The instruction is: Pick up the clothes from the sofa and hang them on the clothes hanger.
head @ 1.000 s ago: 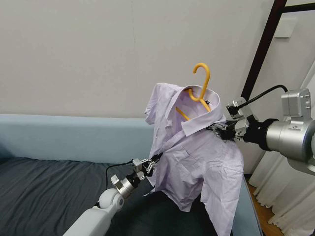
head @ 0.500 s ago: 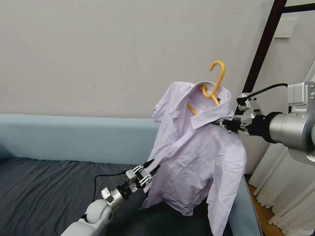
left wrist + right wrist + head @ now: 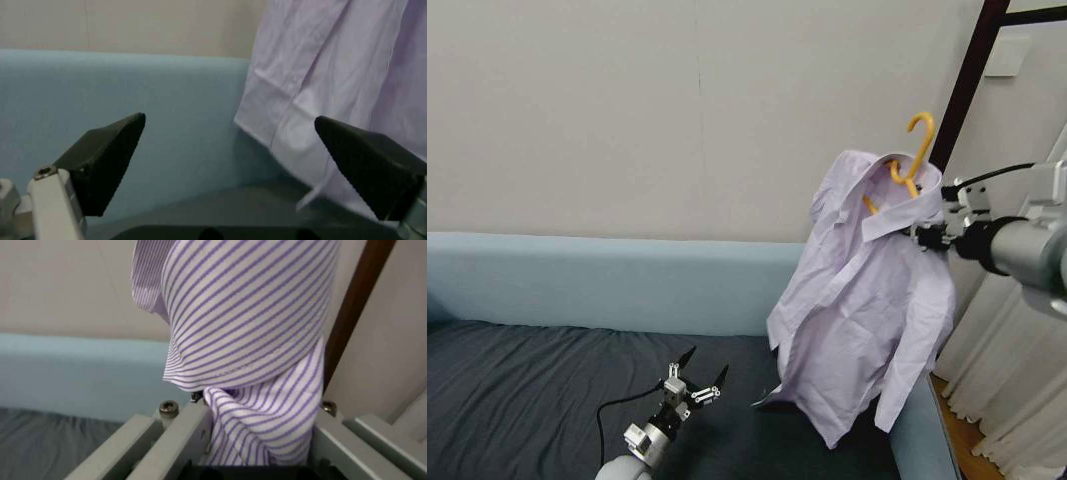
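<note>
Since the earlier frames the striped shirt (image 3: 867, 300) on its yellow hanger (image 3: 912, 150) has travelled to the robot's right, toward the dark post (image 3: 962, 90). The left claw (image 3: 695, 383) has released the shirt front and dropped low over the sofa (image 3: 577, 285) seat. It is now spread wide and empty. The right claw (image 3: 930, 235) is closed on bunched striped fabric just below the collar and holds the garment in the air above the sofa's right end. The shirt's long axis is vertical, with the collar up, the hem down and the hanger hook uppermost.
</note>
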